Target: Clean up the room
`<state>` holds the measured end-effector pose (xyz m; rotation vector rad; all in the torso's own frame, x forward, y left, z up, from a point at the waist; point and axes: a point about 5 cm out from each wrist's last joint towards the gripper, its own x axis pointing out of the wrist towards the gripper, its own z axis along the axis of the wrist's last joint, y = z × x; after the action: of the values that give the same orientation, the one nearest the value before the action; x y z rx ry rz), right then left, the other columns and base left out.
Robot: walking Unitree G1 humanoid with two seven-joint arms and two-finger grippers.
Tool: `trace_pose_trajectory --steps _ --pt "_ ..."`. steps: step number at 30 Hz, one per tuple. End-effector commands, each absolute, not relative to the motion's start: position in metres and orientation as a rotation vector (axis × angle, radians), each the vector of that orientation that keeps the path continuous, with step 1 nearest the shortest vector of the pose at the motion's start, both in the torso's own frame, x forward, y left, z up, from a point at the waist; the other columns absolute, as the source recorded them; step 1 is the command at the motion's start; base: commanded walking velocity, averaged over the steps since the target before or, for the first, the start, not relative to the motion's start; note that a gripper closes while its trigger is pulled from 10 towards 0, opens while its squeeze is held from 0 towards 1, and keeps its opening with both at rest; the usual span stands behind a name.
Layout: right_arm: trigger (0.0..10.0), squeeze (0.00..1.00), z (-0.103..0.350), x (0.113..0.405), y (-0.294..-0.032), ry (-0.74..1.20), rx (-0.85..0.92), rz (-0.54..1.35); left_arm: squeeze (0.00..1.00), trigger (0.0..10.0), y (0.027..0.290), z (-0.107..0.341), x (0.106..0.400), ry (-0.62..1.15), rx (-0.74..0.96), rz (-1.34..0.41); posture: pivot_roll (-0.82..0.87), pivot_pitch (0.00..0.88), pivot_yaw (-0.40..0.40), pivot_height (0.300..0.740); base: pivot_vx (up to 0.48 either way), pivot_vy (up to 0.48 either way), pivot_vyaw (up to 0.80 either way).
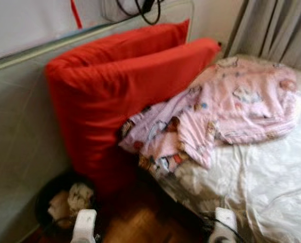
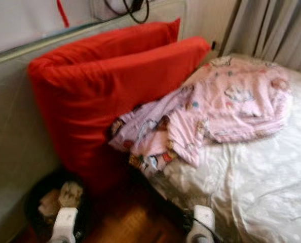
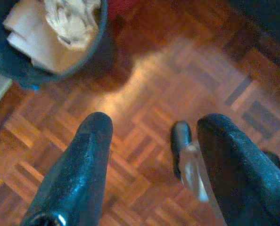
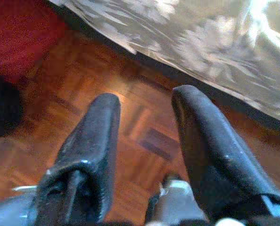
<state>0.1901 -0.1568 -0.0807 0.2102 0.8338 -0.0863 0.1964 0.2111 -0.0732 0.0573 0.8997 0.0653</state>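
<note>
Two end effectors low over parquet, left end effector [image 3: 152,155] and right end effector [image 4: 147,141] parted, empty, pink pyjamas [image 1: 226,109] well ahead on bed [image 1: 272,182]

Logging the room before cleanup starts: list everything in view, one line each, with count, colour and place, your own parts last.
cushion: one, red, standing on the floor, leaning against the grey wall panel beside the bed.
garment: one, pink with small prints, crumpled on the bed, one end touching the cushion.
bed cover: one, white, patterned, spread over the bed.
bin: one, dark, on the floor by the wall, holding crumpled paper.
cables: black, hanging on the wall above the cushion.
curtain: grey, behind the bed.
floor: brown wood parquet.
left pincer: black fingers, open, above the floor near the bin.
right pincer: black fingers, open, above the floor by the bed's edge.
</note>
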Motion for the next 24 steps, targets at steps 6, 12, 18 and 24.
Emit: trace_pose_trajectory --steps 6,12,18,24 --pt "10.0 0.0 -0.083 0.183 -0.173 0.851 0.196 -0.124 0.0 10.0 0.201 -0.073 0.199 0.892 0.048 0.042 0.04 0.0 -0.003 0.74 0.307 0.0 0.0" --pt "10.0 0.0 -0.084 0.182 -0.178 0.858 0.175 -0.121 0.0 10.0 0.196 -0.074 0.2 0.89 0.031 0.044 0.04 0.0 -0.024 0.74 0.307 0.0 0.0" --pt "10.0 0.0 -0.084 0.181 -0.179 0.866 0.147 -0.093 0.0 10.0 0.192 -0.075 0.199 0.89 0.016 0.047 0.05 0.0 -0.032 0.74 0.304 0.0 0.0" --pt "10.0 0.0 -0.084 0.18 -0.178 0.862 0.154 -0.103 0.0 10.0 0.193 -0.076 0.197 0.894 0.012 0.054 0.05 0.0 -0.026 0.74 0.304 0.0 0.0"
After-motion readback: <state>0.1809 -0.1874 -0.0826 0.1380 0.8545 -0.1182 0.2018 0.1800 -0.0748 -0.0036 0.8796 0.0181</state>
